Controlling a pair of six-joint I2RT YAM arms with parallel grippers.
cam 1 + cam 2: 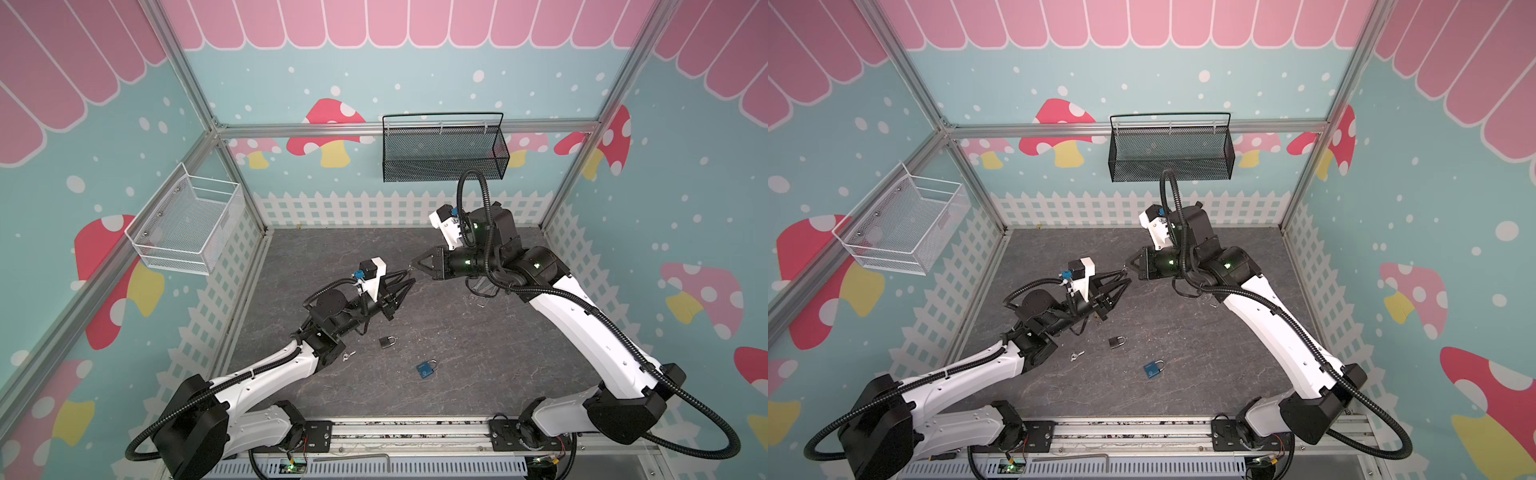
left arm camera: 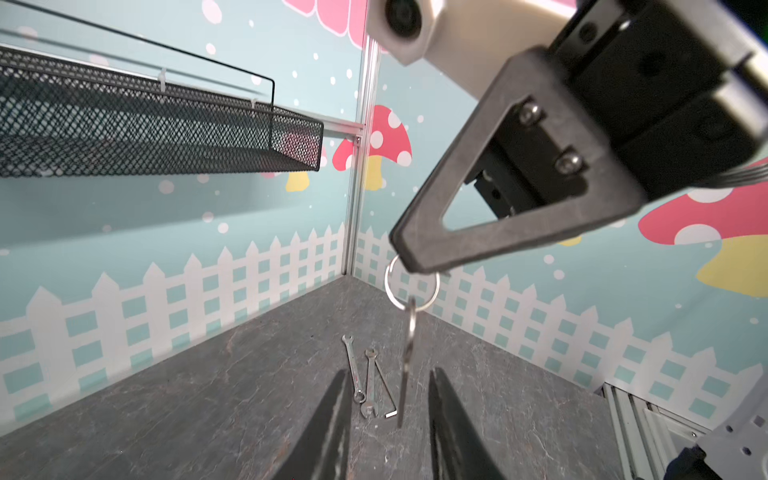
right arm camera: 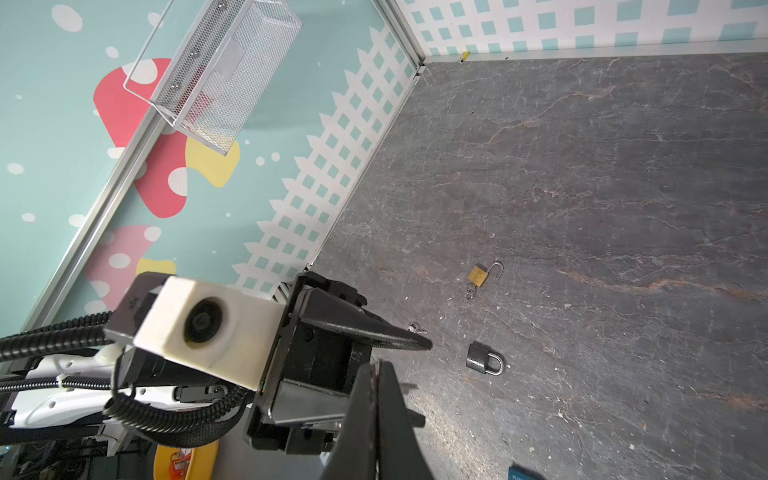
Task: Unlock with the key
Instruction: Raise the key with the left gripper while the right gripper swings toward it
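Dangling key (image 2: 407,365) hangs clear between fingers (image 2: 329,428) of left hand (image 2: 390,374).

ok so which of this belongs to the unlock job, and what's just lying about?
Job: key, hanging from the key ring pinched in the right gripper; left gripper, open around the key; black padlock; blue padlock.
Lying about: wrenches; hex key; brass padlock, already open; loose keys; black basket; white basket.
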